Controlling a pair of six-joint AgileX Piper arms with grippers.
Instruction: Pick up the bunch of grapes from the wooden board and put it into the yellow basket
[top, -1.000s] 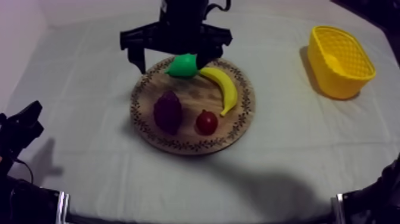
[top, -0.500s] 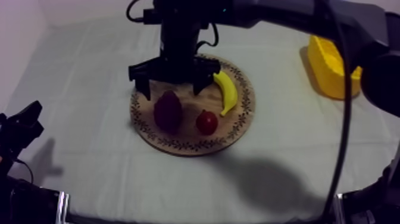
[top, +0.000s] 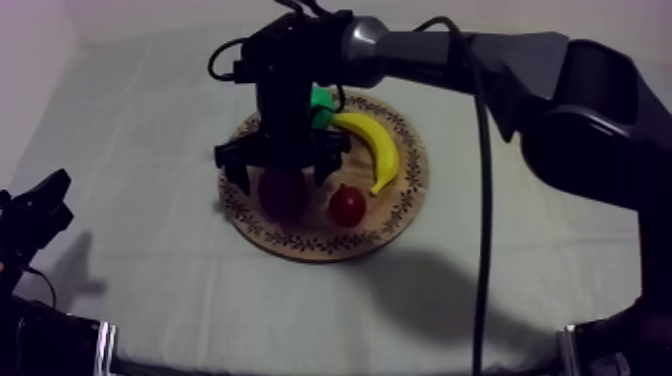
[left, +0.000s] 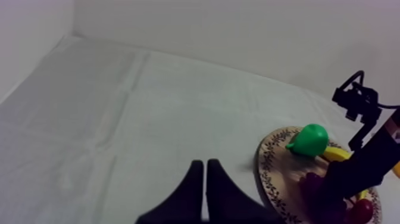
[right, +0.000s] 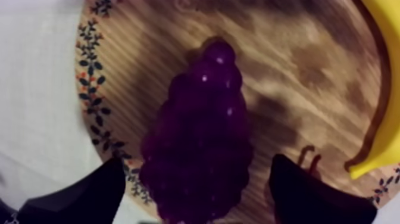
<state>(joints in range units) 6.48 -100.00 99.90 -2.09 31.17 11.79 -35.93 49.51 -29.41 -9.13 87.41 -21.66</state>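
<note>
Grapes (top: 285, 198), pear (top: 320, 103), banana (top: 375, 148), small red fruit (top: 347, 205), one each on board (top: 300, 243); right tool (top: 279, 181) spread, left tool (left: 204, 173) closed.

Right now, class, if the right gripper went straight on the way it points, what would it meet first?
The bunch of grapes: it lies on the wooden board directly below the right gripper, between its open fingers. How close they are is unclear.
</note>
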